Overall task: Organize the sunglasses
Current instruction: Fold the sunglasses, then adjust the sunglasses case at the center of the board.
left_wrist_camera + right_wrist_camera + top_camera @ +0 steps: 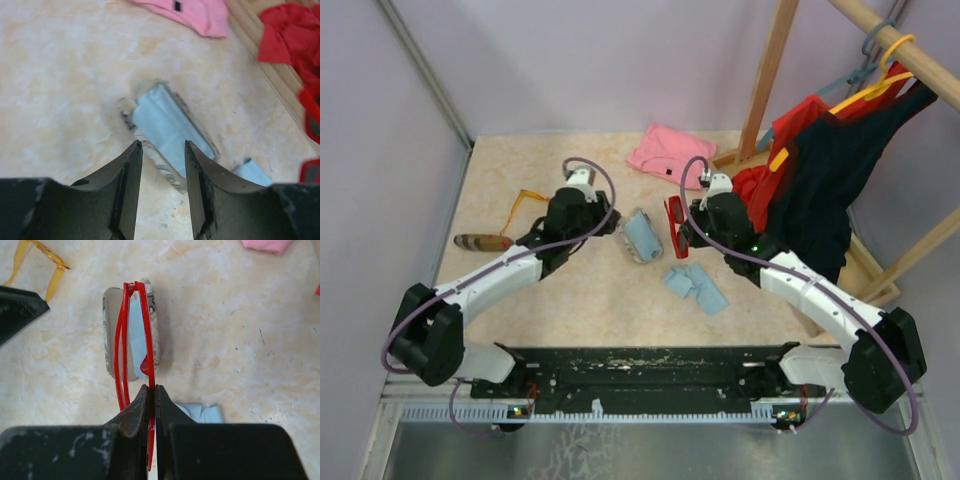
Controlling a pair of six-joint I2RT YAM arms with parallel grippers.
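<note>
The red sunglasses [146, 330] hang folded and on edge, pinched by one thin part of the frame in my shut right gripper [151, 388]. They hover well above the table, right of the open grey-patterned case [156, 315], which has a light blue cloth in it. From above, the red sunglasses [674, 222] sit right of that case [642, 238], at my right gripper [684, 234]. My left gripper [162, 149] stands open just short of the case [165, 125], with nothing between its fingers. The orange sunglasses [528, 204] lie on the table left of my left gripper [611, 222].
A brown case [482, 242] lies at the far left. Light blue cloths [696, 286] lie near the table's middle. A pink cloth [670, 152] is at the back. Red and dark clothes [820, 170] hang from a wooden rack on the right.
</note>
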